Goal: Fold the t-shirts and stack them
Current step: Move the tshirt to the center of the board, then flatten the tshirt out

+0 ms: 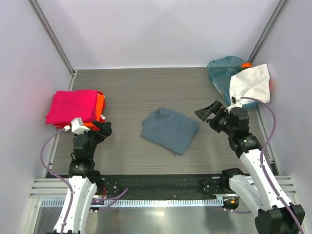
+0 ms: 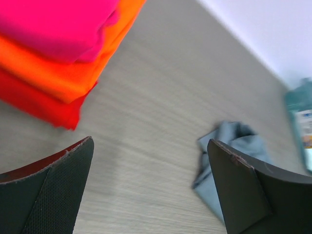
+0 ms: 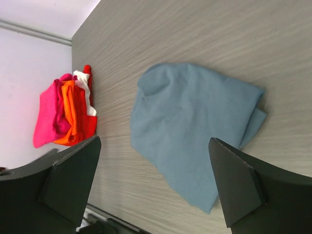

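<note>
A slate blue-grey t-shirt (image 1: 170,129) lies roughly folded in the middle of the table; it also shows in the right wrist view (image 3: 195,136) and partly in the left wrist view (image 2: 239,146). A folded stack with a magenta pink shirt (image 1: 72,106) on top of orange-red ones (image 1: 100,106) sits at the far left; it also shows in the left wrist view (image 2: 53,44). A white shirt (image 1: 251,83) hangs over the teal tub (image 1: 222,70). My left gripper (image 1: 104,128) is open and empty beside the stack. My right gripper (image 1: 207,114) is open and empty, right of the blue shirt.
The teal plastic tub stands at the back right corner against the wall. Metal frame posts rise at both back corners. A black rail with cables runs along the near edge by the arm bases.
</note>
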